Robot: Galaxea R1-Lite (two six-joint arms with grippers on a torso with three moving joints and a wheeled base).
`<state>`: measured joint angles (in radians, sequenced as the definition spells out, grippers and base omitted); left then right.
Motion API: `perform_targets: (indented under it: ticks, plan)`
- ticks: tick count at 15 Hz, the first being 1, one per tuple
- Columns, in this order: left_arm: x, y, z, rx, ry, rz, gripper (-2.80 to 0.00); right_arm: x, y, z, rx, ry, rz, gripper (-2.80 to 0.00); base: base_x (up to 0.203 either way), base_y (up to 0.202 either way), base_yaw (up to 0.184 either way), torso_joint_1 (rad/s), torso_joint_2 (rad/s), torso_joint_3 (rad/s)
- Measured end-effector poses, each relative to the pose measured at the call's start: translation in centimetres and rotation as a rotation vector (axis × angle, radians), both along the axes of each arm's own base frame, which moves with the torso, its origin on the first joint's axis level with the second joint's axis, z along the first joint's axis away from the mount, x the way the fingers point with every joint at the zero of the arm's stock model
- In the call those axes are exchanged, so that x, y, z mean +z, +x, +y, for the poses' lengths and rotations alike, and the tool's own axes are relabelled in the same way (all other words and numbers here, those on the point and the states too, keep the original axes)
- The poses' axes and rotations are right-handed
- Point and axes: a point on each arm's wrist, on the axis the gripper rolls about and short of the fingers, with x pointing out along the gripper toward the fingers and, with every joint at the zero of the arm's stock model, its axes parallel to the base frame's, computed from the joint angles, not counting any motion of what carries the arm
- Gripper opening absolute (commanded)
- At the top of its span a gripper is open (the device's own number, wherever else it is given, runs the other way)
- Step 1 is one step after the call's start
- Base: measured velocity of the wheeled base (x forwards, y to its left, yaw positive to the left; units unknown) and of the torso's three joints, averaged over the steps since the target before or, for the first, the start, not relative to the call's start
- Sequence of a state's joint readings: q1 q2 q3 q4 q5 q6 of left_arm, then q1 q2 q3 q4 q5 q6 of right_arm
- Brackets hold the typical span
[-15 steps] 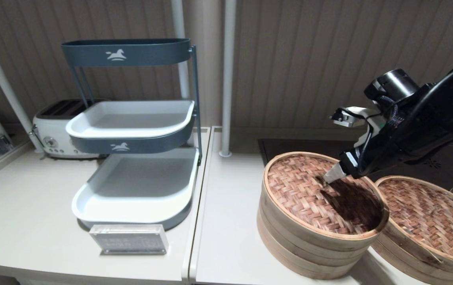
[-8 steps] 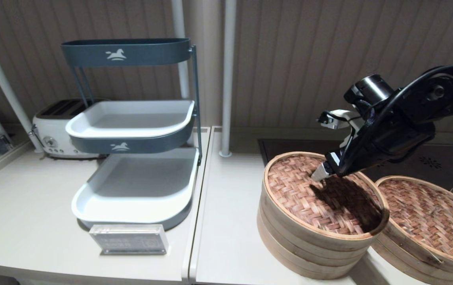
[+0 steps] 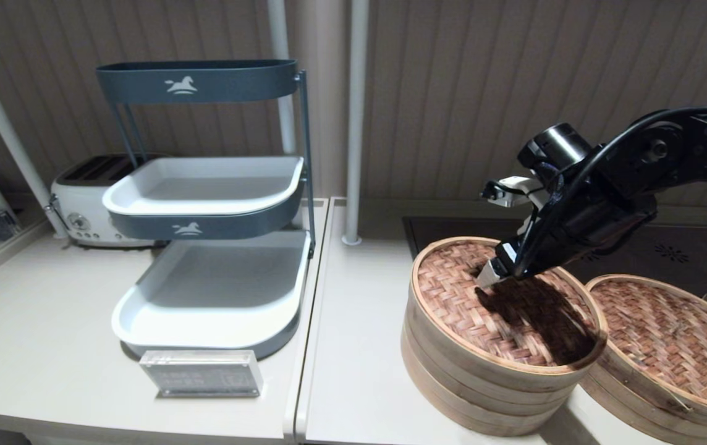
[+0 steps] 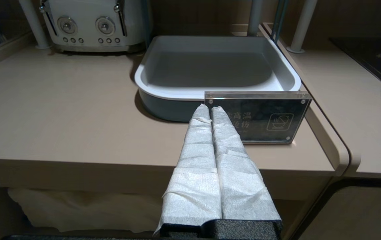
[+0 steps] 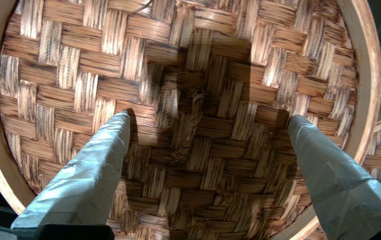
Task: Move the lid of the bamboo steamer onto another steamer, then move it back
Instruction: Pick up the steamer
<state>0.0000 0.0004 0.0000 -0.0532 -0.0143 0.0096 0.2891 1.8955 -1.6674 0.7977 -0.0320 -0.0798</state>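
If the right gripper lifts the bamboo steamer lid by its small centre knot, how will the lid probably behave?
The bamboo steamer lid is thin woven strips in a hoop, so it is probably light and fairly stiff. The centre knot looks frayed and small; it may slip or tear. Held at one point by the open right gripper, the wide lid may tilt or swing.
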Motion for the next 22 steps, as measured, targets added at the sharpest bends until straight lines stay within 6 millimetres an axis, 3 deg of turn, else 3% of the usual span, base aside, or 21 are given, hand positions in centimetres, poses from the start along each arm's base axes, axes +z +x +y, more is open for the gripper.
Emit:
perform_targets:
  ticks: [16,17,22]
  plan:
    - [0.0,0.0,0.0,0.000,0.000,0.000,-2.80,-0.3,-0.1,1.4,-0.010,-0.051,-0.010,0.00,0.000,0.000,0.000,0.000,0.00,0.000]
    - [0.0,0.0,0.0,0.000,0.000,0.000,-2.80,-0.4,0.0,1.4,-0.009,-0.051,-0.008,-2.80,0.000,0.000,0.000,0.000,0.00,0.000]
    - [0.0,0.0,0.0,-0.001,0.000,0.000,-2.80,-0.8,0.0,1.6,-0.002,-0.053,0.006,-2.80,0.000,0.000,0.000,0.000,0.00,0.000]
